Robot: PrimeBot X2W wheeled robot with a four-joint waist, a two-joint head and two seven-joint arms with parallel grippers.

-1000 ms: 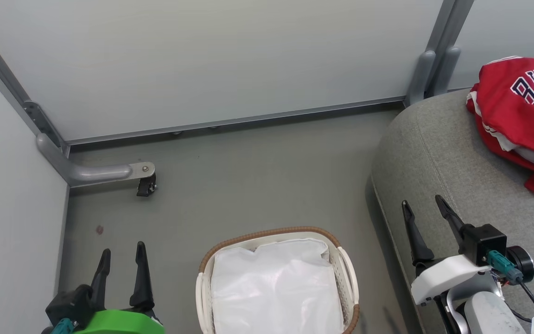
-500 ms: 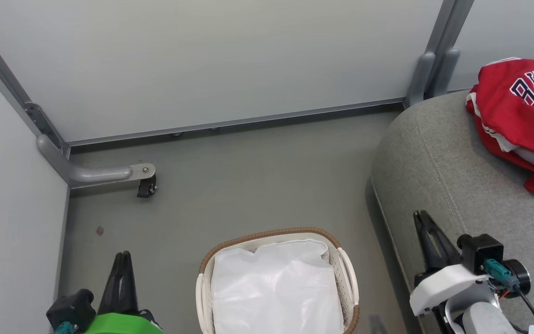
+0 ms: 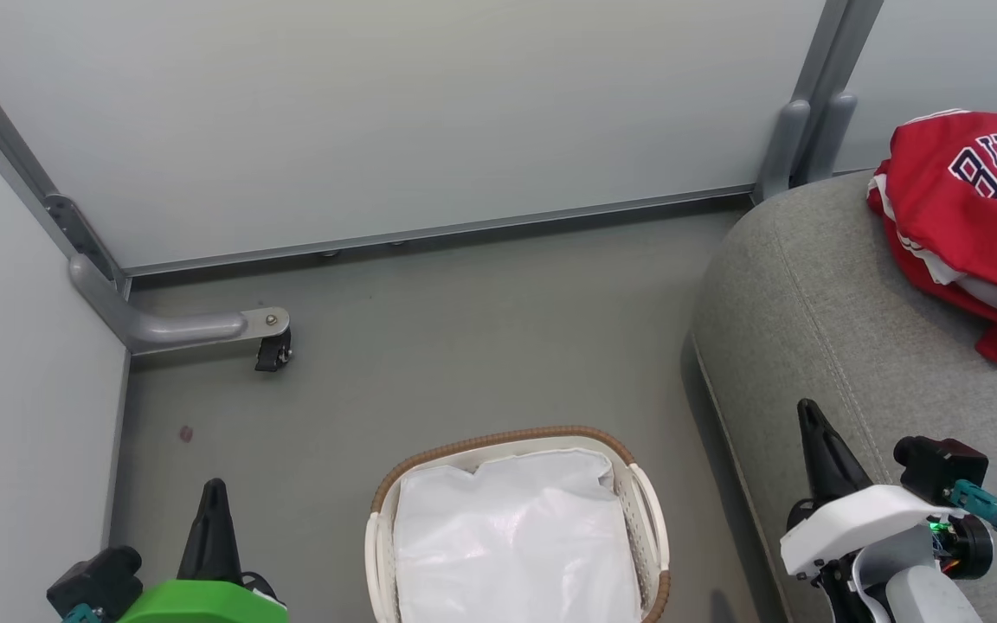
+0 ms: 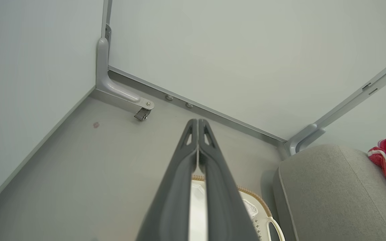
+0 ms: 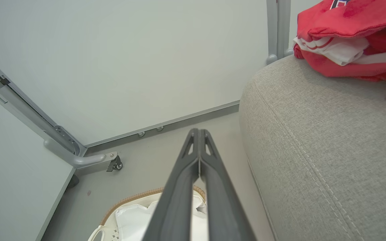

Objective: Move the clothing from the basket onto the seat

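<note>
Left claw [image 3: 214, 486] and right claw [image 3: 807, 408] I see pressed together, empty (the clothing [image 3: 970, 216] lies at the far edge of the seat [image 3: 810, 294]).

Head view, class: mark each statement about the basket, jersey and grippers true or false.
1. The red jersey lies on the grey sofa. True.
2. The basket holds red clothing. False: only its white liner shows inside.
3. The left gripper and right gripper are both shut. True.
4. The right gripper holds the jersey. False: it holds nothing.
5. The basket stands on the sofa. False: it stands on the floor beside it.
</note>
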